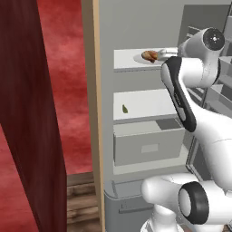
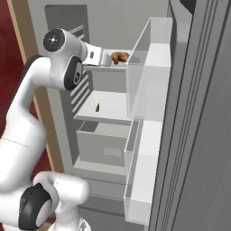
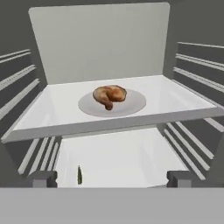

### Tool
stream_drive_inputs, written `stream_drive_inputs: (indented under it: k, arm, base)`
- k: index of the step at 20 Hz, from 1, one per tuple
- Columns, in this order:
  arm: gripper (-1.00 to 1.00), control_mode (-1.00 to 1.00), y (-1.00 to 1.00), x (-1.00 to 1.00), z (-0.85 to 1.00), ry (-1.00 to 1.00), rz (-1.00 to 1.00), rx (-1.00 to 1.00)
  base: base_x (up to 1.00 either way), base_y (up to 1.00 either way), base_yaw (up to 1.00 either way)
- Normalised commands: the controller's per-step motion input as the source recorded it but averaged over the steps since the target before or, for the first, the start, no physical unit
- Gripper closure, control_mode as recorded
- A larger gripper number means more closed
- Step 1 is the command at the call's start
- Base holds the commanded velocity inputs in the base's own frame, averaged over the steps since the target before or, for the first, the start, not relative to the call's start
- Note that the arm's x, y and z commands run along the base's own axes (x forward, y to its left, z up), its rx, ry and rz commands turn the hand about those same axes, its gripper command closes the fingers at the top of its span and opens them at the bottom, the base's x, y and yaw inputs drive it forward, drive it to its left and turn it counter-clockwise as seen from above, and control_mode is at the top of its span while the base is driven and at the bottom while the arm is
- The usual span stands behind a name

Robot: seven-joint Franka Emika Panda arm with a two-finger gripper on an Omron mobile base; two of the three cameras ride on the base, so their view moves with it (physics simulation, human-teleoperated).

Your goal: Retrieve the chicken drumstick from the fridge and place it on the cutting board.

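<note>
gripper (image 3: 109, 178): fingers spread wide, empty, level w/ upper shelf front
green item (image 3: 79, 175): lower shelf, below drumstick
chicken drumstick (image 3: 109, 96): on grey plate (image 3: 133, 104), upper shelf of fridge (image 1: 149, 149)
step: reach-in; next prob. advance, then clamp

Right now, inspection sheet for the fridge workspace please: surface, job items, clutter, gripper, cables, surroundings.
Surface: white upper shelf inside the fridge, whose door stands open; a second white shelf and a grey drawer sit below.
Job's things: chicken drumstick lies on a round pale plate on the upper shelf, untouched. Cutting board: nothing seen.
Clutter: one tiny dark green item on the lower shelf.
Gripper: gripper open, empty, level with the upper shelf and short of the drumstick, aimed at it.
Cables: nothing seen.
Surroundings: door racks to the right, red wall and tan wood panel to the left.
</note>
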Motion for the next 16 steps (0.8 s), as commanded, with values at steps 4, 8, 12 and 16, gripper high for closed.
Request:
stream_drive_inputs:
  k: [4, 8, 12, 16]
  arm:
    - [-1.00, -1.00, 0.00, 0.42, -0.19, 0.00, 0.00, 0.00]
    - [-1.00, -1.00, -0.02, 0.44, -0.09, 0.00, 0.00, -0.01]
    - [-1.00, -1.00, -0.01, 0.59, -0.13, 0.02, 0.00, -0.01]
    - [-1.00, -1.00, -0.06, 0.71, -0.14, 0.04, 0.00, -0.01]
  base:
    - [0.00, 0.00, 0.00]
    - [0.00, 0.00, 0.00]
    - [0.00, 0.00, 0.00]
    - [0.00, 0.00, 0.00]
